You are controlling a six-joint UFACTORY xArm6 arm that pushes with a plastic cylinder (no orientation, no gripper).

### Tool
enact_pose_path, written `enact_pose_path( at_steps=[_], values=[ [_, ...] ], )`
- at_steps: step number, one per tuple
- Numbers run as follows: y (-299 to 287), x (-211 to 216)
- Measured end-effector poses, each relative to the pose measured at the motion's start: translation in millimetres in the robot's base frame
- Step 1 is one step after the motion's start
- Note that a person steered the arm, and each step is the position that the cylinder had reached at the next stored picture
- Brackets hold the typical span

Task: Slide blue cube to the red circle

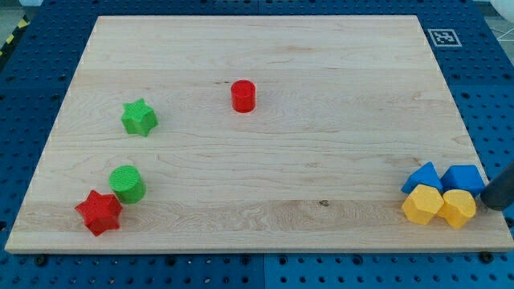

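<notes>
The blue cube (464, 179) sits near the board's right edge, low in the view. The red circle (243, 96), a short red cylinder, stands near the board's upper middle, far to the cube's left. My tip (490, 205) is at the view's right edge, just right of and below the blue cube, close to it or touching it; I cannot tell which. Only the rod's lower end shows.
A blue wedge-like block (423, 177) sits left of the cube. Two yellow blocks (422, 204) (457, 208) lie just below them. A green star (139, 117), a green cylinder (127, 183) and a red star (99, 212) are on the left. A marker tag (442, 36) is at the top right.
</notes>
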State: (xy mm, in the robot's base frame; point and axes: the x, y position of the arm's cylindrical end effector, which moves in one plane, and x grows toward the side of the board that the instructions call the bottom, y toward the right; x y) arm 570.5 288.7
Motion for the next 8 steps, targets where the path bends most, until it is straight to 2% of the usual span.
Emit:
enact_pose_path(
  at_steps=[3,8],
  values=[
    [-42.7,-17.3],
    [-147.1,-95.4]
  ],
)
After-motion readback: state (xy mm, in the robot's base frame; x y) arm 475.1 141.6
